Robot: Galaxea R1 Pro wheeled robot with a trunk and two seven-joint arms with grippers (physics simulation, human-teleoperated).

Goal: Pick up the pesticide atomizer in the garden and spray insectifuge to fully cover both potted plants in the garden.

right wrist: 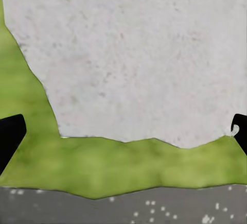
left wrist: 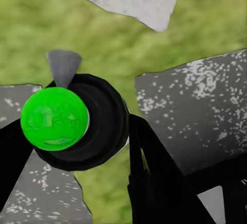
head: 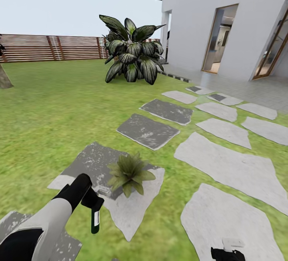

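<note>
My left gripper (head: 93,204) is shut on the pesticide atomizer (head: 95,218), a slim dark bottle with a white label that hangs over the edge of a slab. In the left wrist view its green-lit top (left wrist: 54,118) sits between the two black fingers (left wrist: 154,177). One potted plant (head: 129,173), a small rosette of pointed green leaves, stands on the slab just to the right of the atomizer and a little further off. My right gripper (head: 228,254) is low at the bottom edge, open over a pale slab (right wrist: 128,54) with nothing between its fingertips (right wrist: 10,134).
Grey stepping slabs (head: 149,131) run across the green lawn (head: 52,109) toward a white house (head: 224,21). A large dark-leaved bush (head: 132,53) grows ahead. A brown slatted fence (head: 52,47) closes the lawn at the back left.
</note>
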